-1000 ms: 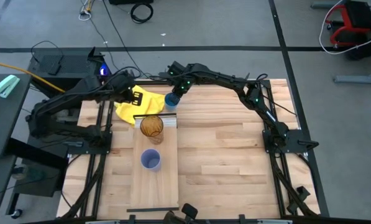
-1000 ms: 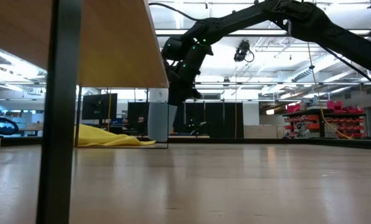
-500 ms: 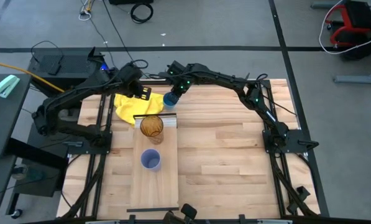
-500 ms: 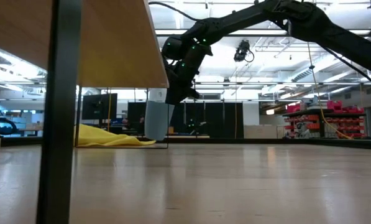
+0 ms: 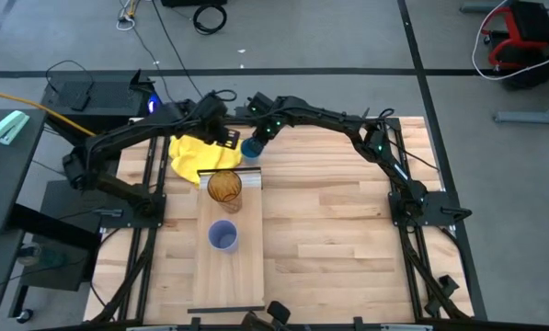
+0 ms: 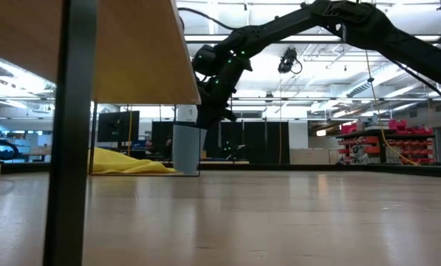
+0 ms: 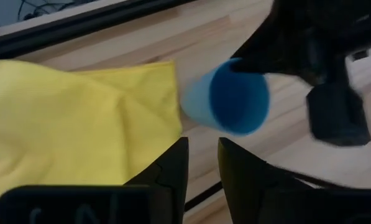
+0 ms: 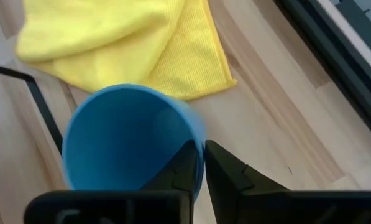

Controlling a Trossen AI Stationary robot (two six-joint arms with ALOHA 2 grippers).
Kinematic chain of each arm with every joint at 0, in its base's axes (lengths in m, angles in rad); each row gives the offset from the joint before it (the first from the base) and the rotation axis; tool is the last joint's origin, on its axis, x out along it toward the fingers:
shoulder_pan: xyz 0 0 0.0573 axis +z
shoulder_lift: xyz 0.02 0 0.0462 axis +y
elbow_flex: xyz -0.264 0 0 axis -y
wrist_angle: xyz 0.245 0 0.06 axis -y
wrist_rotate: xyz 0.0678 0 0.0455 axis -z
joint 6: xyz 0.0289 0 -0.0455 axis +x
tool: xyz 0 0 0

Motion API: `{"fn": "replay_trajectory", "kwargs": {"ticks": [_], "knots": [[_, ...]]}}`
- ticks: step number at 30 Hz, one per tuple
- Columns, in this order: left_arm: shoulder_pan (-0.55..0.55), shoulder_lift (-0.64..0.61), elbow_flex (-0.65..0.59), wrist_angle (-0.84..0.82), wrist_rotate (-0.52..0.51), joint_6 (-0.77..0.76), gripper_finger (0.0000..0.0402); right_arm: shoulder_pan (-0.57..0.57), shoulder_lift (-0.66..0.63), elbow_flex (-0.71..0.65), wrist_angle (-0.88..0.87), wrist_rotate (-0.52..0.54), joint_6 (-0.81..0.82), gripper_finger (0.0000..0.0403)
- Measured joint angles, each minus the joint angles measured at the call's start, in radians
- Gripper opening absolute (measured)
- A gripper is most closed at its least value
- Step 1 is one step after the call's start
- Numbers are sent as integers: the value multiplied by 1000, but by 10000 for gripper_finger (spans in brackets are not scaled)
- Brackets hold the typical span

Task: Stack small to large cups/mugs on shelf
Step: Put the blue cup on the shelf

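Blue is the colour of the cup [image 5: 251,147] that the right arm's fingers [image 5: 258,140] pinch by its rim in the high view. It sits just past the white ridged end of the shelf [image 5: 228,267], close beside the yellow cloth [image 5: 193,156]. On the shelf, a little way from those fingers, stands the amber cup [image 5: 224,188], and farther along stands the lavender cup [image 5: 223,236]. The left arm's fingers [image 5: 221,136] hang over the cloth, just beside the blue cup.

From the low view, the blue cup [image 6: 186,148] stands upright under the right fingers [image 6: 203,118], with its bottom at or just above the surface [image 6: 279,214]. I cannot tell if it touches.

Looking from the left wrist, the left fingers [image 7: 201,163] are close together with a thin gap and nothing between them. The blue cup [image 7: 227,96] is ahead of them, and the cloth [image 7: 73,118] lies to one side.

Through the right wrist view, the right fingers [image 8: 197,163] are clenched on the thin wall of the blue cup [image 8: 126,134], one inside and one outside.

That pinch is small, so the cup could tip or slip out. The two arms are very close and could bump. The cup could also snag the cloth.
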Motion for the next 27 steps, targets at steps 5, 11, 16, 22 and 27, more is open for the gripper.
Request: {"fn": "replay_trajectory", "kwargs": {"ticks": [5,11,16,22,27], "knots": [[0,6,0,18,-4,-3,96,0,0,0,21,-3,18,63],[0,9,0,28,-15,-11,97,-2,0,0,51,-27,45,86],[7,14,0,56,-18,-11,101,-8,0,4,57,-33,45,92],[15,18,0,49,-17,-15,99,-16,0,26,51,-54,51,92],[27,40,0,47,-10,-19,103,-39,-19,26,32,-56,67,92]]}}
